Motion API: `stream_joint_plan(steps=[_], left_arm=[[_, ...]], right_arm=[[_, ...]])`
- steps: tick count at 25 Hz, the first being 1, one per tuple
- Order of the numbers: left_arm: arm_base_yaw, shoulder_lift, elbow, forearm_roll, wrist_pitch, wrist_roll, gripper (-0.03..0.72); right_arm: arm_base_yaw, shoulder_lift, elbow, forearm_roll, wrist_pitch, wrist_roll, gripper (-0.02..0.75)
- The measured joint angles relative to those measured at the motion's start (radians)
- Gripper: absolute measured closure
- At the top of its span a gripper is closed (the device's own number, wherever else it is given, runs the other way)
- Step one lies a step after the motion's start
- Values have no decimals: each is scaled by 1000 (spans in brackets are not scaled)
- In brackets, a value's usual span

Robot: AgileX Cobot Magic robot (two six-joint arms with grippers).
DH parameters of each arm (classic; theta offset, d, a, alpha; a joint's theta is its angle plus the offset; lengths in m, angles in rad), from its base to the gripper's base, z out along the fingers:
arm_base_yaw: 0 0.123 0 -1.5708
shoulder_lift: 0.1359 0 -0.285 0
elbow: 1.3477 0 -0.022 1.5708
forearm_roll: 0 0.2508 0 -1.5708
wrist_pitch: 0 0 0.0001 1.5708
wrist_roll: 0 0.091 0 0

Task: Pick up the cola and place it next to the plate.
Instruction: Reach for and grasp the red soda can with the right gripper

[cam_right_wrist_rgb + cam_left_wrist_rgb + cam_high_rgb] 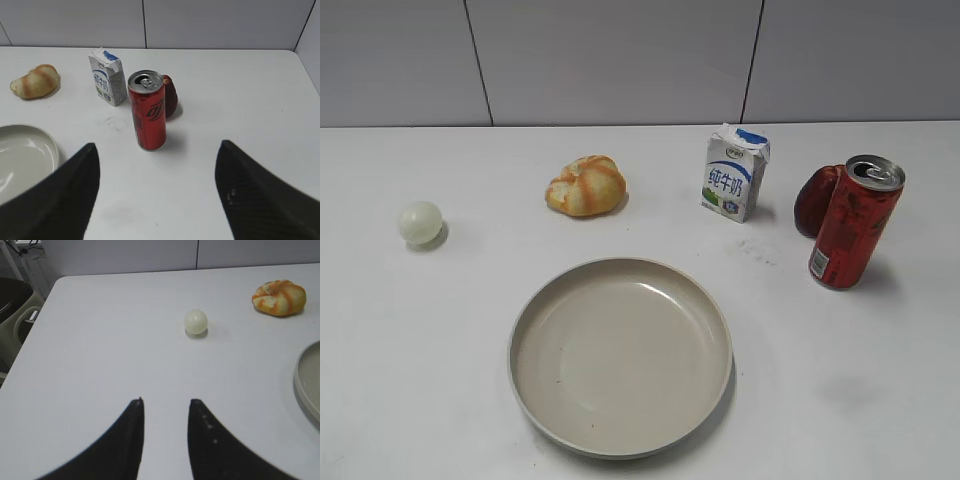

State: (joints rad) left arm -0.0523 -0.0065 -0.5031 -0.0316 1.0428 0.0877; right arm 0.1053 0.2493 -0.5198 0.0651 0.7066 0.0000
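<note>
The cola (854, 224) is a tall slim red can with a silver top, upright at the right of the table; it also shows in the right wrist view (148, 111). The plate (620, 440) is large, round and beige, at the front middle; its rim shows in the right wrist view (30, 132) and the left wrist view (302, 382). My right gripper (157, 150) is wide open and empty, a short way in front of the cola. My left gripper (166, 402) is open and empty over bare table at the left. Neither gripper shows in the exterior view.
A dark red fruit (814, 198) sits right behind the cola. A milk carton (734, 173) stands left of it. A bread roll (586, 186) lies behind the plate. A pale ball (420, 222) sits at the left. The table's left edge (30, 335) is near the left gripper.
</note>
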Motion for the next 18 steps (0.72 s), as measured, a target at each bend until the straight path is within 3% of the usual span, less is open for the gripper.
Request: stream_joint_plan(steps=[9, 18], left_arm=[[0, 0, 0, 0, 0, 0, 451], [0, 0, 0, 0, 0, 0, 451]], right_arm=[[0, 393, -138, 38, -79, 0, 162], [0, 815, -404, 76, 45, 0, 162]])
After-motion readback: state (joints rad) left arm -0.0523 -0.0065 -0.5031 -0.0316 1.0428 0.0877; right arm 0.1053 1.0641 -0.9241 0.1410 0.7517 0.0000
